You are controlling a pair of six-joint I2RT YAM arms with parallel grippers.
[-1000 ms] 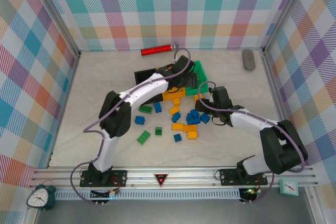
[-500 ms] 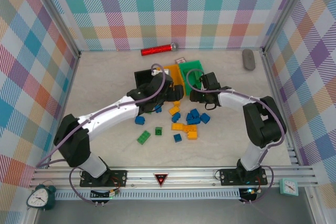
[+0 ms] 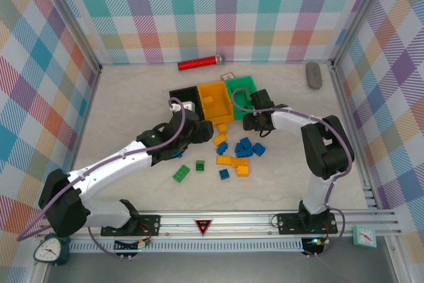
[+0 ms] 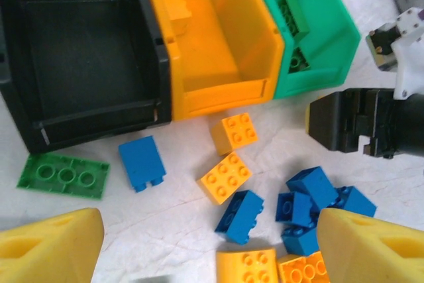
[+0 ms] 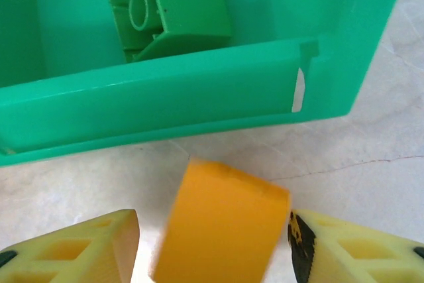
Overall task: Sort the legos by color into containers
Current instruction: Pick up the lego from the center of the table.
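Note:
Three containers stand in a row: black bin (image 3: 177,92), orange bin (image 3: 213,104) and green bin (image 3: 246,83). Loose legos lie in front of them: a blue cluster (image 3: 245,147), orange bricks (image 3: 233,162) and green bricks (image 3: 181,173). My left gripper (image 3: 192,136) hovers open over the pile, with a blue brick (image 4: 238,215) and an orange brick (image 4: 226,177) below its jaws (image 4: 211,236). My right gripper (image 5: 213,230) is at the green bin's front wall (image 5: 165,107), part open around a tilted orange lego (image 5: 218,226). A green brick (image 5: 175,4) lies inside the green bin.
A red glittery cylinder (image 3: 199,63) lies by the back wall, and a grey oval object (image 3: 313,75) sits at the back right. A flat green plate (image 4: 63,175) rests against the black bin's front (image 4: 99,114). Plaid walls close in three sides.
My left arm drew back from over the bins toward the near left, uncovering them. My right gripper came down at the green bin's front around the orange lego.

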